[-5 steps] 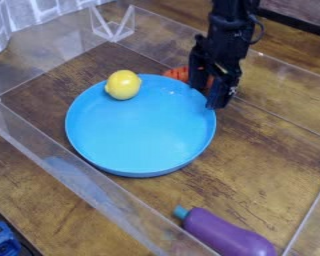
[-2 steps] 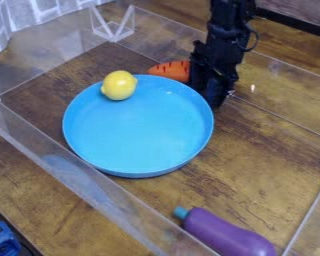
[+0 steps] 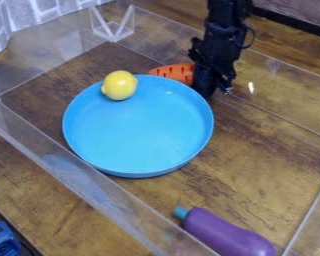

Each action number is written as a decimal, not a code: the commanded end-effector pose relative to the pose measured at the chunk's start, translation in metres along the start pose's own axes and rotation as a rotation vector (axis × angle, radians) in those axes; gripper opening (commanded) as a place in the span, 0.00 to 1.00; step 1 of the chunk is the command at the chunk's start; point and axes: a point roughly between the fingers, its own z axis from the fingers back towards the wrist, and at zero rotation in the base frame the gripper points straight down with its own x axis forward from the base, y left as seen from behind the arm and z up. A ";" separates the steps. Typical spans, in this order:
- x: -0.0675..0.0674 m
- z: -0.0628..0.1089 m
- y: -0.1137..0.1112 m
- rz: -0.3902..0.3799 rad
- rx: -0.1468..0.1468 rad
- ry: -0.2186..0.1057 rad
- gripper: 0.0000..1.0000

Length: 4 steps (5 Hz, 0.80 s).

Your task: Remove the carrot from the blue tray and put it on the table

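Carrot (image 3: pixel 172 72) is lying at the far rim of the blue tray (image 3: pixel 136 130), its right end hidden behind the black pincer (image 3: pixel 211 82), which is pointing straight down with jaws closed, seemingly gripping it. Yellow ball (image 3: pixel 119 85) is sitting inside the tray. Purple eggplant (image 3: pixel 227 235) is resting nearer on the bench (image 3: pixel 270 150).

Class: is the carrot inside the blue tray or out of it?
Out: the carrot lies just past the blue tray's far rim, beside the gripper.

Yellow ball (image 3: pixel 119 85) sits upper left, purple eggplant (image 3: pixel 227 236) bottom right, clear walls (image 3: pixel 69 170) around.
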 end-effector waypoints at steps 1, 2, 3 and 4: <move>0.000 0.012 0.004 0.006 0.010 -0.032 0.00; -0.004 0.016 0.007 0.014 0.001 -0.033 0.00; -0.009 0.021 0.011 0.022 -0.007 -0.035 0.00; -0.013 0.026 0.014 0.031 -0.016 -0.037 0.00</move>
